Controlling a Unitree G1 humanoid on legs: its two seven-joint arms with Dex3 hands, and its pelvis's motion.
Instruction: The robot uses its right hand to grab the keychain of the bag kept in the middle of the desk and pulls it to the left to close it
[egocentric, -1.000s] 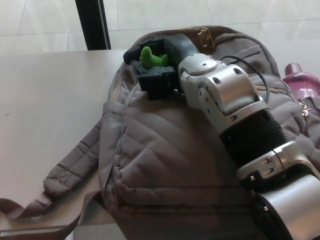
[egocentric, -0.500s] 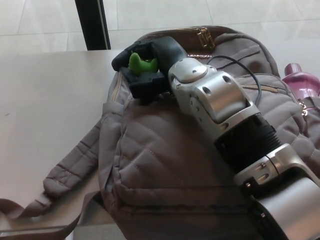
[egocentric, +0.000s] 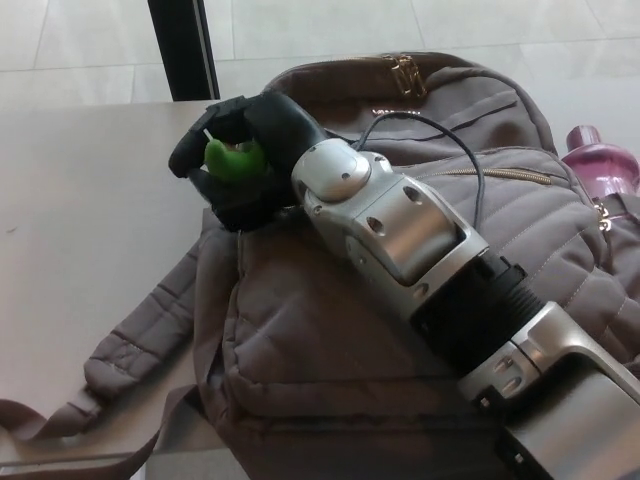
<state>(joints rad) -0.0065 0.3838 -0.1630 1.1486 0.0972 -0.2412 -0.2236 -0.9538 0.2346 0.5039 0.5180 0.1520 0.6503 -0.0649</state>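
Grey desk (egocentric: 90, 240) fills the head view, with one quilted grey-brown bag (egocentric: 330, 330) lying across its middle. One silver right arm (egocentric: 400, 230) reaches from the lower right over the bag. Its black right hand (egocentric: 252, 148) is at the bag's upper left edge, fingers curled tight around one green keychain (egocentric: 232, 160). One pink bottle (egocentric: 600, 160) is at the right edge.

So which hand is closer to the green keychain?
Right. The right hand grips the keychain at the bag's edge; the left hand isn't in the picture.
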